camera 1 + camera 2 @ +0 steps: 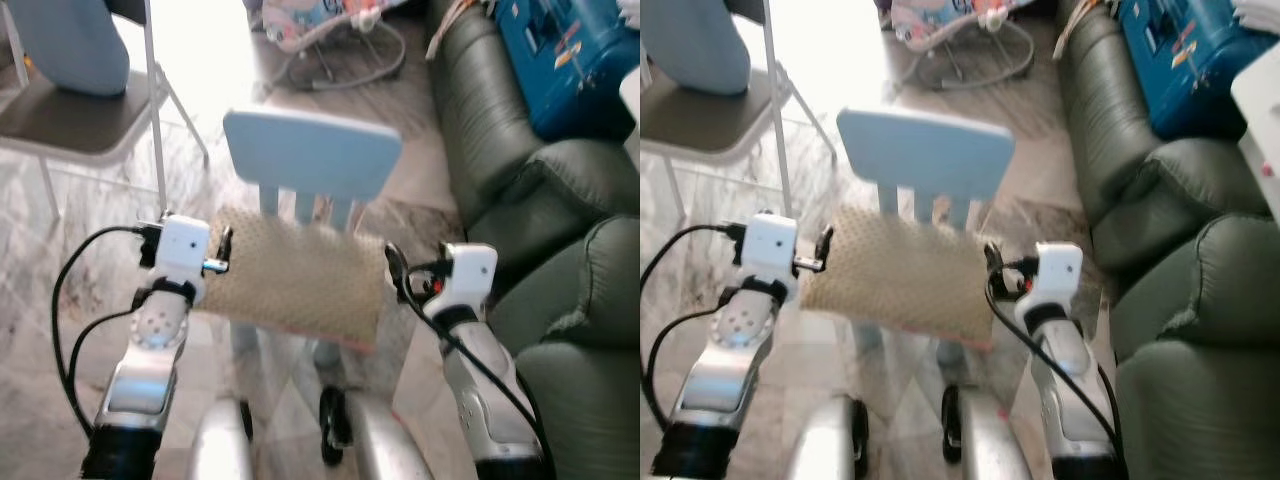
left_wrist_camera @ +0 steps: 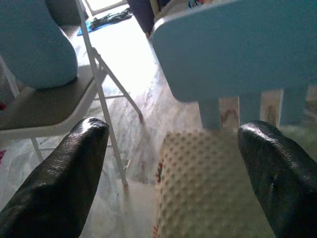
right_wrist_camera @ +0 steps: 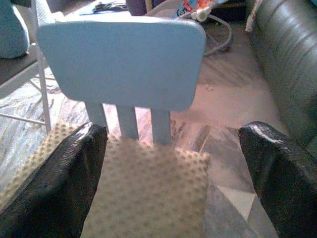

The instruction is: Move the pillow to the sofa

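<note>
The pillow lies on the small blue chair, between the left gripper and right gripper, both spread wide, apparently not yet gripping. Next: squeeze it, lift, turn to the sofa.

Beige dimpled pillow flat on the pale-blue chair, beside the dark-green sofa.

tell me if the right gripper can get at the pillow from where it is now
Probably yes. The right gripper is open at the right end of the beige pillow on the small blue chair, with nothing between them. The left gripper is open at the other end.
</note>
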